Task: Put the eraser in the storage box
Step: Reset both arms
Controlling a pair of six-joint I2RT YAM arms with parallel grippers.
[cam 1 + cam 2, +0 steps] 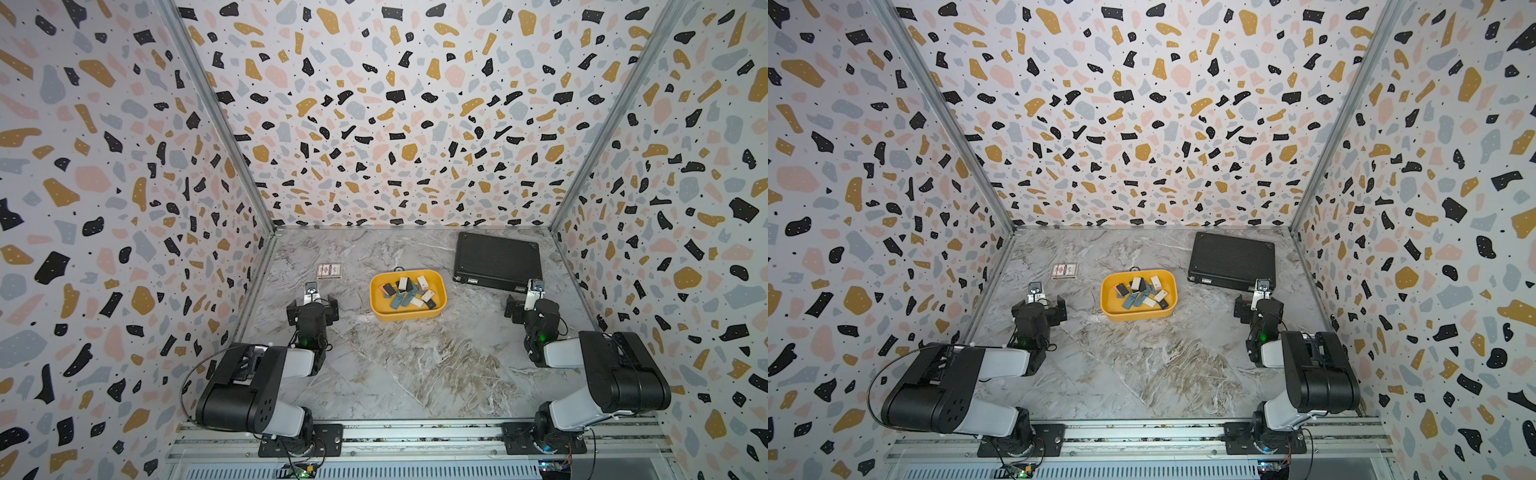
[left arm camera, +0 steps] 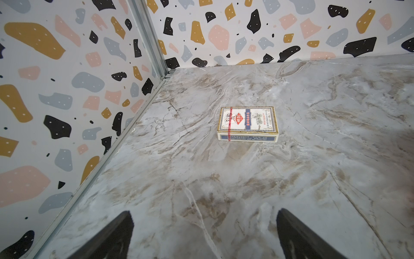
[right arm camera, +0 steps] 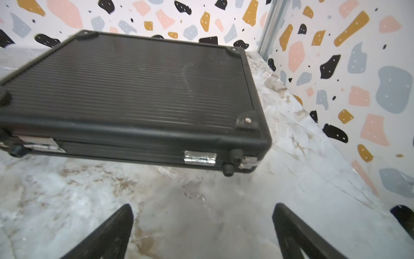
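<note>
Top views, middle: the yellow storage box (image 1: pixel 408 316) (image 1: pixel 1139 314) sits lidless on the marble-patterned worktop (image 1: pixel 415 374), visible in both top views.
Top views, inside the box: a loose heap of erasers (image 1: pixel 409 293) (white, black and blue-grey) lies within its walls.
Top views, far left: a printed card pack (image 1: pixel 329 271) lies flat, apart from the box.
Top views, far right: a flat black case (image 1: pixel 496 259) rests near the back corner.
Top views, left side: the left tool (image 1: pixel 312 306) hangs over the worktop on the near side of the card pack, clear of the box.
Top views, right side: the right tool (image 1: pixel 527 308) hangs just in front of the case's near edge, also clear of the box.
Left wrist view: the left tool (image 2: pixel 205 210) stands wide, its dark fingers (image 2: pixel 114 237) spread over bare worktop and gripping nothing. The card pack (image 2: pixel 247 122) lies ahead, near the corner where two terrazzo-print walls (image 2: pixel 56 101) meet.
Right wrist view: the right tool (image 3: pixel 201 205) is likewise wide and empty, fingers (image 3: pixel 112 237) parted above the worktop. The black case (image 3: pixel 134 89) fills the view ahead, closed, with silver metal fittings along its near side.
</note>
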